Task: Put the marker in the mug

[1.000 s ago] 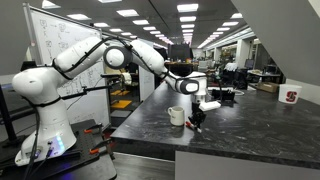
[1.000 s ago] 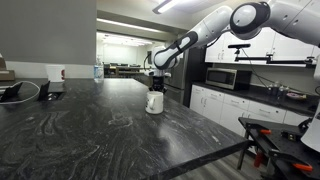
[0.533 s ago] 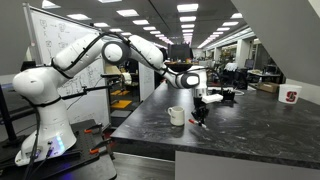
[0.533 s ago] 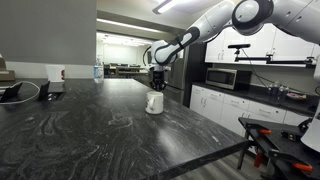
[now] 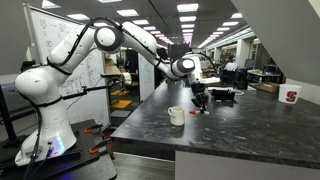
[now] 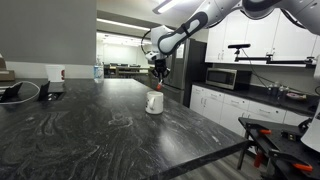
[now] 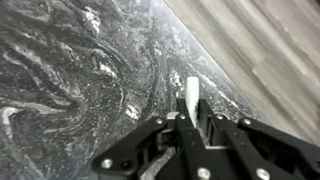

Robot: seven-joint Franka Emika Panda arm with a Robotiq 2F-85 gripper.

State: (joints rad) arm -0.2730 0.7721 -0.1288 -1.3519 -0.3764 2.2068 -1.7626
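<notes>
Gripper (image 5: 200, 98) pinched on marker (image 7: 190, 93) — the pale body sticks out past the fingertips, lower centre of wrist view. In both exterior views it hangs mid-frame, higher than the mug (image 5: 177, 116). The mug is upright on the dark counter (image 6: 90, 130), near the counter's edge.

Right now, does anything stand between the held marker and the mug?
Nothing visible does. The gripper holds the marker raised above and slightly to the side of the mug, and both exterior views show only open air between them.
</notes>
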